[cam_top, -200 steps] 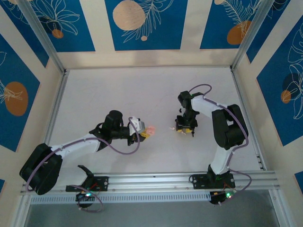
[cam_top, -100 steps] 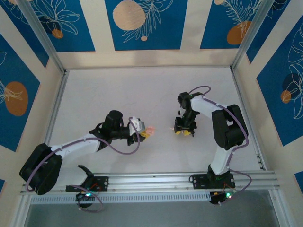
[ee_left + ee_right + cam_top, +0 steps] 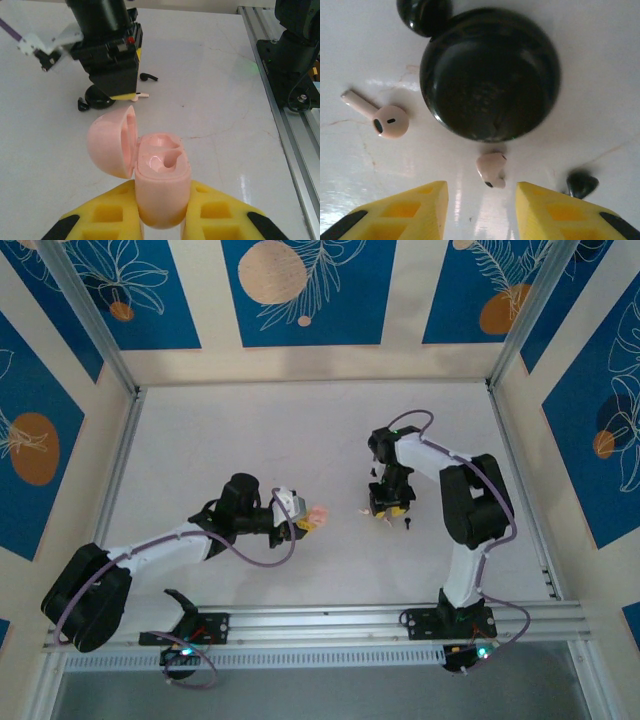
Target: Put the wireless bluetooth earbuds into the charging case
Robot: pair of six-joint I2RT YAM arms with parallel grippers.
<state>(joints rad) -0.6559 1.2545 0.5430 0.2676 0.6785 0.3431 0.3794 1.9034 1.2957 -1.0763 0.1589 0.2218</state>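
Pink earbud beside black disc: likely light, slick, tiny; pinch bulb. Right hand spread astride it; left hand pinching charging case.

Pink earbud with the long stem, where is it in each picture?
Top external: pink earbud, just left of the right gripper.
Left wrist: upper middle, at that gripper's tip.
Right wrist: left side, beside the black round case.
Shared landmark: the right gripper's yellow jaws.
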